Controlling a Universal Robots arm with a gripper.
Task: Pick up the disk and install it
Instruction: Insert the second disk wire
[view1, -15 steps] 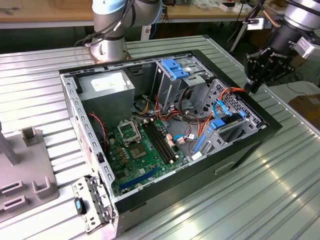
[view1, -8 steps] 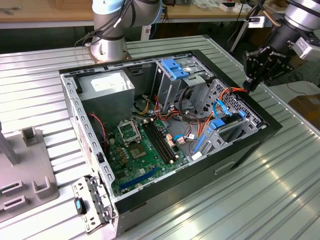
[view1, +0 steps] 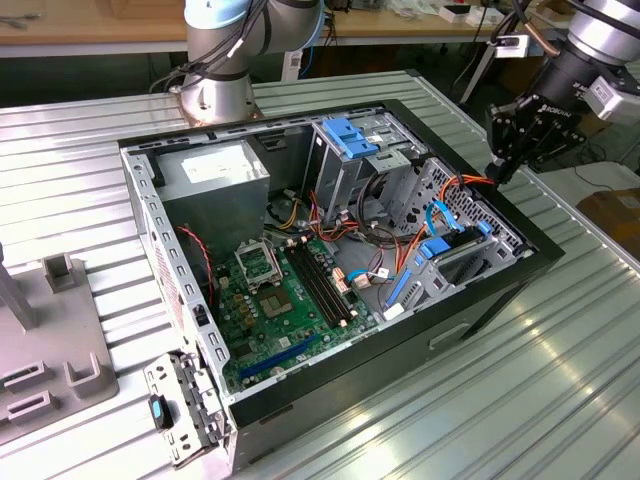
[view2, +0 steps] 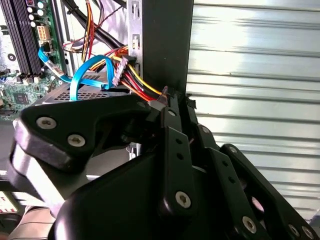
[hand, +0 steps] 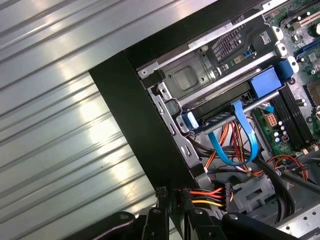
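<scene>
Landmark: black open-sided computer case (view1: 420, 350) lying on a ribbed silver metal table (view1: 560, 390).
Disk: flat grey hard drive with a blue plastic frame (hand: 220, 107), seated in the metal bay just inside the case's front wall; a flat light-blue data cable (hand: 235, 142) loops beside it.
Gripper: black robot gripper (view1: 503, 165) hangs over the case's right-hand edge, at the exterior view's right; in both wrist views (view2: 175, 97) (hand: 172, 192) its tip sits at the case's edge.
Pincer state: slightly open.
Wires: red, orange and yellow wire bundle (hand: 205, 194) touches the gripper's tip, over the top of the case's black edge.
Board: green motherboard (view1: 290, 300) covers the case's floor, well apart from the gripper.
</scene>
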